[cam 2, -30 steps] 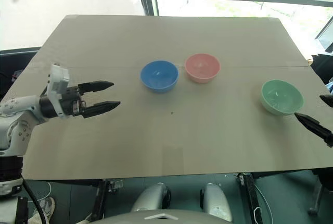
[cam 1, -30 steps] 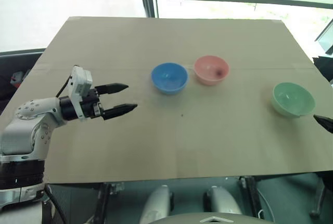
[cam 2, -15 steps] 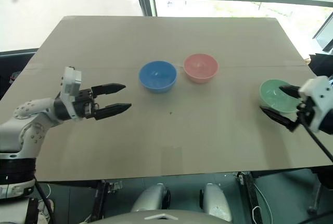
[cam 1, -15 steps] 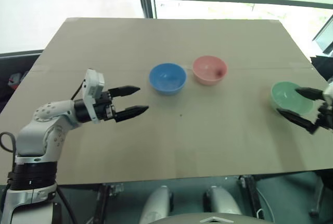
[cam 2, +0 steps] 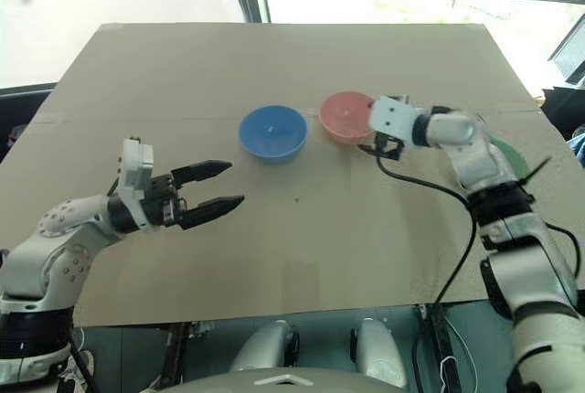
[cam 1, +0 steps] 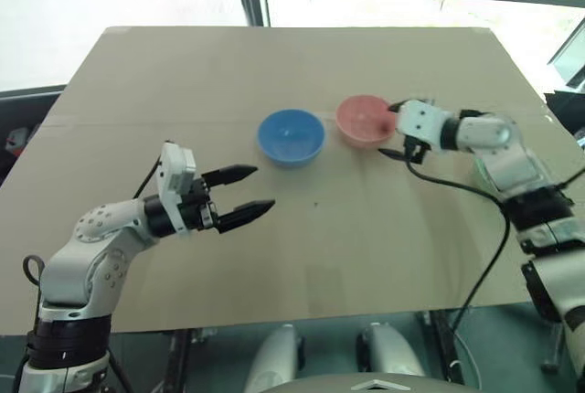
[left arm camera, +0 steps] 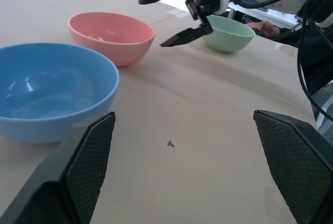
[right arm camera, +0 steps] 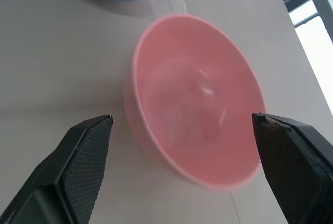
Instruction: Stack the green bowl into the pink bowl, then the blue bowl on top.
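Now the right gripper (cam 1: 395,130) had its black fingers spread and grasping nothing, framing the pink bowl (cam 1: 365,121); a second earlier it hung at the table's right edge near the green bowl (left arm camera: 228,32), which sat untouched behind the right arm. That suggested the pink bowl, not the green, was being approached. The left gripper (cam 1: 245,190) hovered released, short of the blue bowl (cam 1: 291,136). All three bowls looked smooth, round, plastic on the matte cardboard-coloured table (cam 1: 274,265).

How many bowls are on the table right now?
3. The blue bowl sits mid-table, the pink bowl beside it at the right gripper, and the green bowl farther right, mostly hidden behind the right arm.
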Available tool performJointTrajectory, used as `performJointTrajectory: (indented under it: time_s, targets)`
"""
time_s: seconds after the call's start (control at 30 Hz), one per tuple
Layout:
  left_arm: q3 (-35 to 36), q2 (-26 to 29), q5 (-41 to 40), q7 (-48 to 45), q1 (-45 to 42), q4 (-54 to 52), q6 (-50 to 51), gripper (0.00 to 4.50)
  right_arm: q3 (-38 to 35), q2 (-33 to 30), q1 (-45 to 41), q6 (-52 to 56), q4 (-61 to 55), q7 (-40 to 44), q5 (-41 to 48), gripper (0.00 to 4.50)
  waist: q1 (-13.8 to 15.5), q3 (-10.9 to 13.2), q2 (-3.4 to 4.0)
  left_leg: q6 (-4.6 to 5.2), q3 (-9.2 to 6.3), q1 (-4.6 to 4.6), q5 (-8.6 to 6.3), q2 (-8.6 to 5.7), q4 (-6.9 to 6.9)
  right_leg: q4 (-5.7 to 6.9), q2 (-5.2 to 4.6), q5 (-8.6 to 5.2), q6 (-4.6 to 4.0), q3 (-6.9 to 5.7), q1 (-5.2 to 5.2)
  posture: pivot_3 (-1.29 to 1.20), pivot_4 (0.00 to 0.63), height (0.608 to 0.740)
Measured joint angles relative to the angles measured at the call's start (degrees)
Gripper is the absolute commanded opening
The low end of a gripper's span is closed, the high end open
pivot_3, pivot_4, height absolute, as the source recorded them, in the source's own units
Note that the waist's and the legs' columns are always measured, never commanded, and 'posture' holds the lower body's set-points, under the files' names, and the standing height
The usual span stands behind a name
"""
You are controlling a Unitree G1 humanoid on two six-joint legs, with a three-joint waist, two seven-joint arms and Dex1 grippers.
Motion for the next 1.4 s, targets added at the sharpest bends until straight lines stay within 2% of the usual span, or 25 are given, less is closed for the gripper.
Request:
performJointTrajectory:
  time_s: [0.1, 0.27, 0.3, 0.57, 0.63, 0.67, 0.73, 0.77, 0.9, 1.0, 1.13, 1.2, 1.33, 1.4]
  targets:
    - [1.1, 0.2, -0.8, 0.1, 2.7, -2.4, -0.1, 4.5, 2.6, 1.7, -1.7, -4.5, 7.5, 1.2, -2.5, 2.71, 0.0, 0.0, 0.04, 0.0, -0.2, -0.02, 0.0, -0.03, 0.0, 0.01, -0.04, 0.0, 0.0, -0.23, 0.06, 0.0, 0.15, 0.74]
    - [3.5, 1.8, -3.1, -1.6, 7.2, -5.6, -0.2, 4.5, 3.0, 2.8, -2.8, -9.7, 15.3, 2.9, -4.5, 0.37, -0.1, 0.1, 0.16, -0.03, -0.24, -0.08, 0.02, -0.04, 0.08, -0.03, -0.04, 0.0, 0.0, -0.28, 0.17, 0.0, 0.15, 0.74]
    - [3.5, 1.8, -3.2, -1.7, 7.2, -5.8, -0.2, 4.5, 3.0, 2.8, -2.9, -9.9, 15.4, 2.9, -4.6, 0.12, -0.1, 0.1, 0.21, -0.05, -0.21, -0.06, 0.03, -0.03, 0.09, -0.05, -0.04, 0.0, 0.0, -0.28, 0.22, 0.0, 0.15, 0.74]
    - [3.5, 1.9, -3.4, -2.2, 8.0, -6.5, -1.3, 4.5, 2.8, 3.0, -5.0, -13.4, 15.2, 2.4, -6.0, 0.12, 0.1, 0.2, 0.28, -0.14, -0.22, 0.08, 0.09, 0.0, 0.14, -0.04, -0.03, 0.0, 0.0, -0.28, 0.35, 0.0, 0.15, 0.74]
    - [3.4, 1.8, -3.2, -2.4, 8.0, -6.2, -2.1, 4.5, 2.1, -0.3, 0.6, -5.9, 1.2, 9.6, -0.8, 0.12, 0.3, 0.1, 0.24, -0.14, -0.54, 0.01, 0.09, -0.01, 0.11, 0.01, -0.06, 0.01, -0.01, -0.39, 0.36, 0.0, 0.15, 0.74]
    - [3.6, 1.8, -3.0, -2.6, 8.5, -5.4, -2.8, 4.5, 1.7, -3.9, 7.6, 4.1, -13.6, 17.1, 5.1, 0.12, 0.6, 0.1, 0.24, -0.13, -0.9, -0.05, 0.08, -0.06, 0.08, 0.13, -0.13, 0.01, -0.01, -0.47, 0.35, 0.0, 0.15, 0.74]
    - [3.4, 1.8, -2.6, -2.7, 8.3, -4.4, -3.1, 4.5, 2.0, -5.9, 11.6, 10.6, -21.9, 20.8, 8.0, 0.12, 0.6, 0.2, 0.29, -0.13, -0.94, -0.17, 0.07, -0.09, 0.0, 0.1, -0.12, 0.01, -0.02, -0.56, 0.3, 0.0, 0.15, 0.74]
    - [3.3, 1.8, -2.2, -2.8, 7.2, -3.1, -3.8, 4.5, 2.1, -10.0, 17.0, 17.3, -34.5, 22.4, 9.1, 0.12, 1.0, 0.2, 0.39, -0.13, -1.01, -0.33, 0.08, -0.11, 0.0, 0.09, -0.11, 0.01, -0.02, -0.68, 0.2, 0.0, 0.15, 0.74]
    - [3.3, 2.0, -2.0, -2.6, 4.2, -0.9, -4.3, 4.5, 2.4, -13.9, 23.6, 29.3, -51.3, 23.1, 10.0, 0.12, 1.3, 0.1, 0.29, -0.13, -0.87, -0.27, 0.08, -0.12, 0.1, -0.04, -0.08, 0.0, -0.02, -0.64, 0.33, 0.0, 0.15, 0.74]
    - [2.7, 2.2, -1.7, -3.7, 3.5, -0.4, -4.8, 4.5, 3.5, -14.2, 23.9, 34.7, -54.3, 22.2, 9.0, 0.9, 1.3, 0.2, 0.4, -0.09, -0.61, 0.11, 0.11, -0.12, 0.26, -0.33, -0.08, -0.01, -0.01, -0.53, 0.81, 0.0, 0.15, 0.74]
    - [2.2, 2.2, -1.2, -4.0, 2.8, 0.8, -4.8, 4.5, 4.1, -15.2, 23.9, 36.4, -54.3, 20.7, 7.1, 2.65, 1.9, 0.3, 0.4, -0.08, -0.64, 0.17, 0.24, -0.12, 0.29, -0.31, -0.08, -0.01, 0.0, -0.51, 0.88, 0.0, 0.15, 0.74]
    - [1.4, 2.2, -1.0, -4.0, 2.1, 0.9, -4.8, 4.5, 3.7, -15.3, 24.1, 36.8, -54.5, 19.0, 6.3, 3.38, 1.9, 0.2, 0.32, -0.09, -0.68, 0.16, 0.24, -0.12, 0.3, -0.24, -0.08, -0.01, 0.0, -0.5, 0.85, 0.0, 0.15, 0.74]
    - [0.6, 2.1, -0.9, -4.1, 1.8, 0.9, -4.8, 4.5, -1.9, -16.5, 26.6, 41.5, -57.4, 16.5, 8.3, 3.38, 1.8, 0.2, 0.29, -0.08, -0.76, 0.12, 0.23, -0.13, 0.19, -0.14, -0.1, 0.0, 0.0, -0.49, 0.73, 0.0, 0.15, 0.74]
    - [0.5, 2.1, -0.9, -4.0, 1.7, 0.9, -4.8, 4.5, -10.5, -14.3, 28.4, 45.7, -59.8, 13.7, 13.2, 3.38, 1.8, 0.2, 0.29, -0.09, -0.82, 0.04, 0.23, -0.13, 0.07, -0.13, -0.13, 0.0, -0.01, -0.5, 0.67, 0.0, 0.15, 0.74]
